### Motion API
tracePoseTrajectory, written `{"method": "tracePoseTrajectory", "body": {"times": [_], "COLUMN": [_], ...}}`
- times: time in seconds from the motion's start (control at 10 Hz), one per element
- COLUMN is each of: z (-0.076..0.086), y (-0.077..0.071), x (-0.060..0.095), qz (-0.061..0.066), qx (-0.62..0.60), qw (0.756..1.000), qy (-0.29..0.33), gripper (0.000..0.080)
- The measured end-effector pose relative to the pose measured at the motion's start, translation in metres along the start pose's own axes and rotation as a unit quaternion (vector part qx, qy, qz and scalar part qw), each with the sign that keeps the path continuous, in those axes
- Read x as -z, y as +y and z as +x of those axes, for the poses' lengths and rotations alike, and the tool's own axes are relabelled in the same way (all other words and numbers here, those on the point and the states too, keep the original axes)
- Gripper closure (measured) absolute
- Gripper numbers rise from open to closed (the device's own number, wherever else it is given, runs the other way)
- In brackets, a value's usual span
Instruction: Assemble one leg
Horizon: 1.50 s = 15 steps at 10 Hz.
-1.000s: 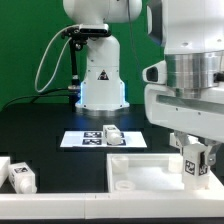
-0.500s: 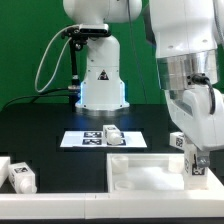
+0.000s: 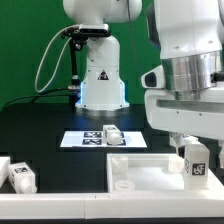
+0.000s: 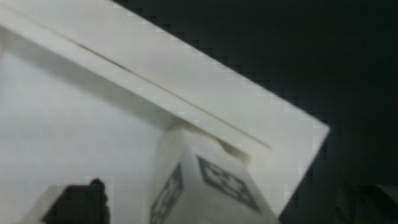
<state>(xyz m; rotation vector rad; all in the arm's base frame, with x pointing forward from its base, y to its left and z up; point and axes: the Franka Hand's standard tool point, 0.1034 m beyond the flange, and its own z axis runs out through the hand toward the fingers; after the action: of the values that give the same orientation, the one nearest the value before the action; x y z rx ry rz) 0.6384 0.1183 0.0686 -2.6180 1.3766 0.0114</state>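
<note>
My gripper (image 3: 193,152) is open around a leg (image 3: 196,161), a stubby white peg with a black-and-white tag, which is upright at the near right corner of the white square panel (image 3: 140,172). In the wrist view the leg (image 4: 205,180) stands between my dark fingertips (image 4: 71,203), right by the panel's raised rim (image 4: 196,92) at its corner. Whether the leg's lower end touches the panel is hidden.
The marker board (image 3: 82,139) lies behind the panel with another leg (image 3: 112,132) on it. A further tagged leg (image 3: 20,176) lies at the exterior view's left among white parts. The robot base (image 3: 100,85) stands at the back.
My wrist turned half a second ago and has turned back. My gripper has opened around the leg at the panel's near right corner.
</note>
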Motion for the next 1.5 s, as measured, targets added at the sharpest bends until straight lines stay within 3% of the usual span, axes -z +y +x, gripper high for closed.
{"method": "tracePoseTrajectory", "body": {"times": [0.3, 0.4, 0.5, 0.6, 0.7, 0.8, 0.9, 1.0, 1.2, 1.5], "z": [0.0025, 0.0048, 0.0022, 0.0033, 0.0033, 0.0033, 0.0034, 0.0051, 0.0077, 0.0084], "y": [0.001, -0.0022, -0.0043, -0.0034, -0.0034, -0.0034, -0.0017, 0.0002, 0.0002, 0.0028], "x": [0.0004, 0.0028, 0.002, 0.0018, 0.0017, 0.0016, 0.0009, 0.0007, 0.0008, 0.0009], "qz": [-0.008, -0.028, -0.029, -0.028, -0.027, -0.028, -0.028, -0.029, -0.03, -0.021], "qx": [0.136, 0.299, 0.346, 0.329, 0.32, 0.317, 0.288, 0.245, 0.157, -0.045], "qw": [0.991, 0.953, 0.937, 0.944, 0.947, 0.947, 0.957, 0.969, 0.987, 0.999], "qy": [0.006, 0.026, 0.03, 0.03, 0.03, 0.03, 0.03, 0.03, 0.029, 0.009], "gripper": [0.0151, 0.0151, 0.0151, 0.0151, 0.0263, 0.0263, 0.0447, 0.0505, 0.0505, 0.0508]}}
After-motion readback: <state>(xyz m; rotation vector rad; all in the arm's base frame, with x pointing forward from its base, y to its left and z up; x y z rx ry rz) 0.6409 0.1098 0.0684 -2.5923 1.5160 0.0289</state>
